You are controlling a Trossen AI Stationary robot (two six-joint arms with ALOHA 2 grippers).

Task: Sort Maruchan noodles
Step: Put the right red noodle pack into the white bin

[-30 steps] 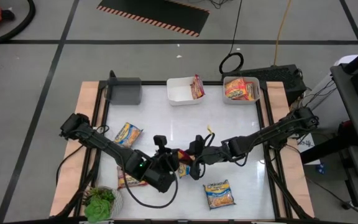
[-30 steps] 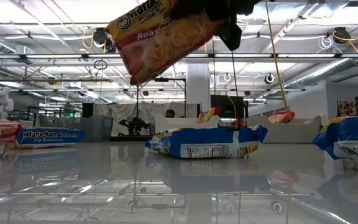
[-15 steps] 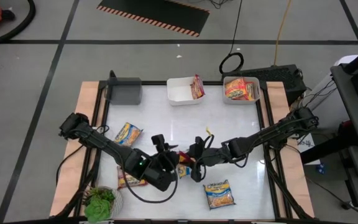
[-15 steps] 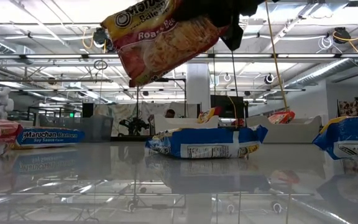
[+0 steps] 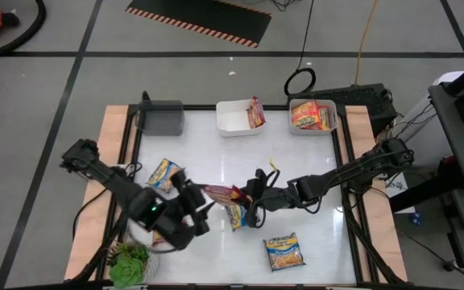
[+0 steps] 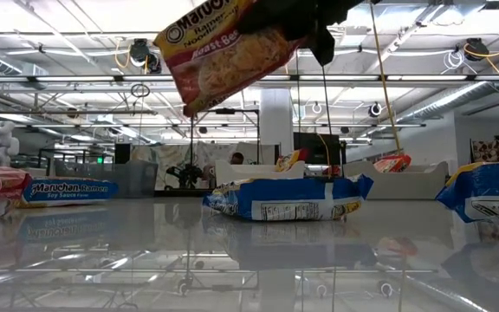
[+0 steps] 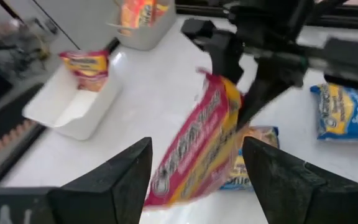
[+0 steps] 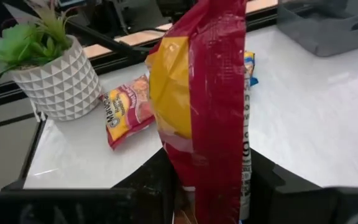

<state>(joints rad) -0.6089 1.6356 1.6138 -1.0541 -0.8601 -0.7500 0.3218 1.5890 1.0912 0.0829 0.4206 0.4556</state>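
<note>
Looking straight down, the right gripper (image 5: 252,196) is clamped on a red packet (image 5: 218,192) above mid-table — lifted, likely for transfer to the bins (image 5: 234,119). At table level, it hangs over a blue packet (image 6: 288,198). The left gripper (image 7: 194,163) is spread wide and empty, facing it.

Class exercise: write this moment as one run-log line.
right gripper: shut on red packet, lifted above table centre | left gripper: open, beside packet | blue packet: flat on table
</note>
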